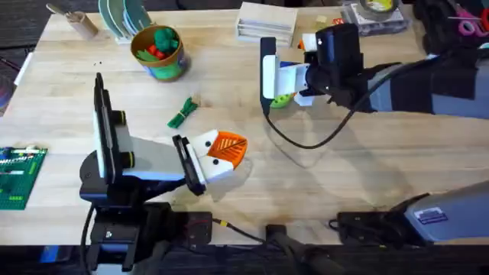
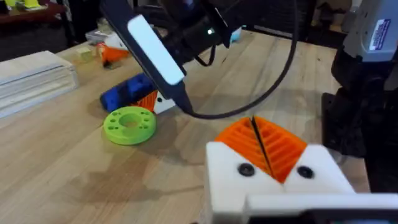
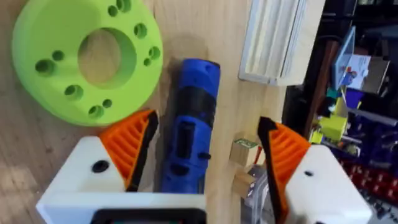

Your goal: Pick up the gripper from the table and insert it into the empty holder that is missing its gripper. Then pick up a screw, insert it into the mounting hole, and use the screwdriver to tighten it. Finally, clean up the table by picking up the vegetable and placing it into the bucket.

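On the wooden worktop [image 1: 321,176], the right tool [image 3: 208,152] reaches in from the right side and is lowered over the blue screwdriver [image 3: 189,124]. Its two orange ribbed pads [image 3: 130,140] stand apart on either side of the screwdriver's body, which lies flat between them; whether either pad touches it I cannot tell, and the tool is not closed on it. In the overhead view this right tool [image 1: 294,80] sits at the far middle of the worktop, with a black cable [image 1: 306,141] looping from it toward the near edge. A lime-green disc [image 3: 87,56] with a centre hole and small bolt holes lies just beside the screwdriver's blunt end. A stack of white flat parts [image 3: 273,37] lies beyond the screwdriver.

The left tool [image 2: 264,146] rests low over the near left of the worktop with its orange pads pressed together, nothing between them. Overhead, the left tool [image 1: 225,149] points toward the middle of the worktop.

The green vegetable [image 1: 182,112] lies flat on the bare wood, between the left tool and the bucket [image 1: 159,52]. The bucket stands upright at the far left with red and green toy pieces inside its yellow rim. A green building-brick plate [image 1: 19,177] sits at the near left edge. From the left wrist view the screwdriver [image 2: 124,93] shows as a blue shape under the right arm, next to the lime-green disc [image 2: 129,124].
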### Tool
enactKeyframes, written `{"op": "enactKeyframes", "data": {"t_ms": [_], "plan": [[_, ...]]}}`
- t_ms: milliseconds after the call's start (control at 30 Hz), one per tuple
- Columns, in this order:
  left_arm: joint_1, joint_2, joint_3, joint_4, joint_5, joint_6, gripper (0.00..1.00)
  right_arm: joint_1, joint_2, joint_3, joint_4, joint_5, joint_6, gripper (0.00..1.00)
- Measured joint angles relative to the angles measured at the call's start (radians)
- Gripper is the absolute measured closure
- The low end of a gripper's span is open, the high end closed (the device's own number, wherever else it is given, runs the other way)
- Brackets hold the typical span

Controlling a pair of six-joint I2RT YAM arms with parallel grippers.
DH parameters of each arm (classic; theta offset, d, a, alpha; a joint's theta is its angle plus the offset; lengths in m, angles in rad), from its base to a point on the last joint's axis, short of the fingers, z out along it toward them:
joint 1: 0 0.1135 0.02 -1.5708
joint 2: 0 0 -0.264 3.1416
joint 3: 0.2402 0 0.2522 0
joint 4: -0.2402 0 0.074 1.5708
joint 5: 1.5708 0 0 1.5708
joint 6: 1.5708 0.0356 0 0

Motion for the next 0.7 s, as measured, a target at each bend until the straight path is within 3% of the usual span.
{"op": "enactKeyframes", "data": {"t_ms": [167, 233, 367, 433, 467, 667, 700], "plan": [[0.000, 0.000, 0.000, 0.000, 0.000, 0.002, 0.968, 0.006, -0.006, 0.000, -0.012, 0.050, 0.095, 0.007], [0.000, 0.000, 0.000, 0.000, -0.001, 0.005, 0.720, 0.006, -0.021, -0.002, -0.025, 0.064, 0.165, 0.009], [0.000, 0.000, 0.000, 0.001, -0.002, 0.002, 0.098, 0.006, -0.097, -0.004, -0.031, 0.077, 0.331, 0.009], [0.000, 0.000, 0.000, 0.001, -0.004, 0.000, 0.018, 0.006, -0.156, -0.004, -0.030, 0.078, 0.420, 0.010], [0.000, 0.000, 0.000, 0.001, -0.004, -0.001, 0.037, 0.006, -0.183, -0.004, -0.029, 0.077, 0.461, 0.010], [0.000, 0.000, 0.000, 0.002, -0.008, 0.000, 0.938, 0.006, -0.339, -0.004, -0.027, 0.077, 0.722, 0.009], [0.000, 0.000, 0.000, 0.002, -0.008, 0.002, 0.984, 0.006, -0.365, -0.004, -0.028, 0.075, 0.772, 0.009]]}}
